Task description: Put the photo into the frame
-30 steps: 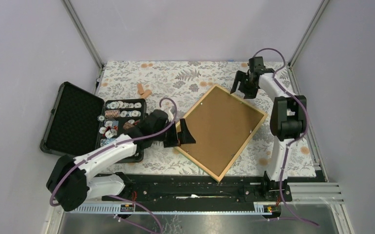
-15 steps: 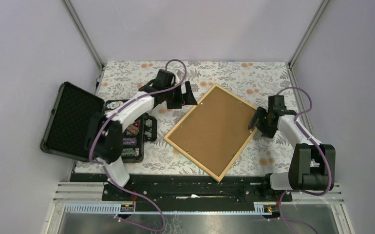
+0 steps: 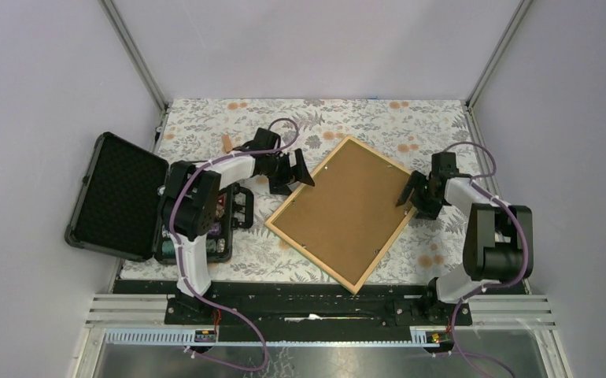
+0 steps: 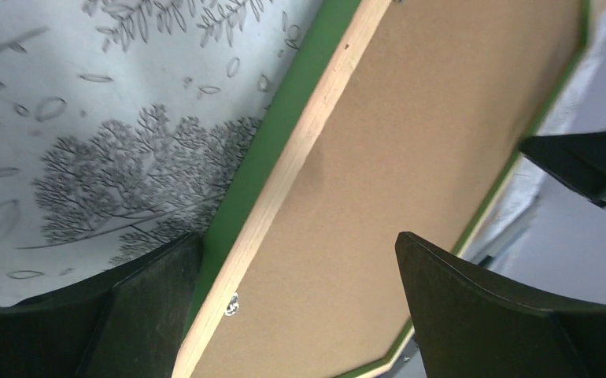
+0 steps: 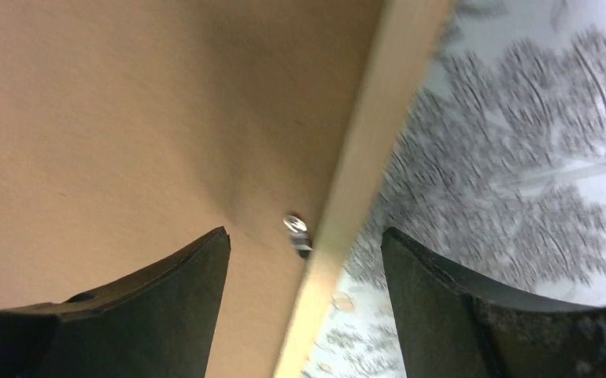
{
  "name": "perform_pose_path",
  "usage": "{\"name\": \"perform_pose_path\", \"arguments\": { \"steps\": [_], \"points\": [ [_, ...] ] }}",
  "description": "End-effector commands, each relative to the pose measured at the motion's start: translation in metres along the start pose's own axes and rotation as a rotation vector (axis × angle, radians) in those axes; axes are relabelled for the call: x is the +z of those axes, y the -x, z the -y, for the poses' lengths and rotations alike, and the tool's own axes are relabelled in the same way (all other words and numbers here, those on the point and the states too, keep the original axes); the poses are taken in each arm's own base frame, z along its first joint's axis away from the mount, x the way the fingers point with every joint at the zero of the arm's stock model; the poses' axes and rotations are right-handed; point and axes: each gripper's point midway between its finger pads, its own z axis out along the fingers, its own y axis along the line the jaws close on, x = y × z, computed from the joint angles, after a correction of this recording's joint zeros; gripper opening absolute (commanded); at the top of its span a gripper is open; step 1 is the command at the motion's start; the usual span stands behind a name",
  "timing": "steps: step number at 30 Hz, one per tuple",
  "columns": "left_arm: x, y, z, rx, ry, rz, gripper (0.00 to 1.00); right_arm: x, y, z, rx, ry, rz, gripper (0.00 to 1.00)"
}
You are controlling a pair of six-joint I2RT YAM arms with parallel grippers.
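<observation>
Between our right gripper's (image 5: 304, 236) spread jaws sits the frame's (image 5: 367, 150) wooden edge, with a small metal clip (image 5: 294, 224) right at the midpoint. One finger hangs over the backing board (image 5: 111, 118), the other over the cloth (image 5: 520, 142); neither seems to touch. Our left gripper (image 4: 284, 252) is also fully open, straddling the opposite edge of the frame (image 4: 300, 157), one finger out over the cloth, the other over the board.

Beyond both grippers, the frame (image 3: 312, 257) lies face down, wood back up, and the board (image 3: 347, 209) fills it. We cannot see the photo anywhere. It may lie under the board, but we cannot tell.

We judge the risks from here as follows. If the right jaws close, they could pinch the rail instead of the clip, or bend the clip. If either finger pushes sideways, the frame may slide or spin on the cloth, since nothing pins it. If only one gripper lifts, the frame could tilt and the board drop out.

Just off our left gripper's outer side stands the open case (image 3: 119, 197), close to the frame.
</observation>
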Motion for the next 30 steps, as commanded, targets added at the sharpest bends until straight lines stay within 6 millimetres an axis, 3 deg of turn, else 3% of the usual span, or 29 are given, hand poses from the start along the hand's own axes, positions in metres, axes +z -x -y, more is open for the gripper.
{"name": "perform_pose_path", "arguments": {
  "steps": [1, 4, 6, 16, 23, 28, 30],
  "points": [
    [-0.002, -0.021, 0.023, -0.133, -0.171, -0.021, 0.99, 0.007, 0.035, -0.035, -0.055, 0.138, 0.024, 0.78],
    [-0.007, -0.046, 0.016, -0.241, -0.193, -0.041, 0.99, 0.011, 0.035, -0.064, -0.039, 0.272, -0.071, 0.75],
    [-0.010, -0.063, 0.009, -0.305, -0.201, -0.035, 0.99, 0.011, 0.037, -0.072, -0.022, 0.306, -0.077, 0.72],
    [-0.023, -0.052, 0.006, -0.376, -0.229, 0.021, 0.99, -0.005, 0.034, -0.018, -0.083, 0.022, 0.003, 0.72],
    [-0.028, -0.048, 0.008, -0.374, -0.245, 0.035, 0.99, -0.003, 0.029, -0.021, -0.084, 0.050, -0.019, 0.58],
    [-0.027, -0.048, 0.006, -0.379, -0.244, 0.033, 0.99, -0.003, 0.036, -0.013, -0.109, -0.001, 0.004, 0.44],
    [-0.027, -0.048, 0.007, -0.378, -0.245, 0.033, 0.99, -0.002, 0.039, -0.012, -0.112, -0.011, 0.008, 0.44]
  ]
}}
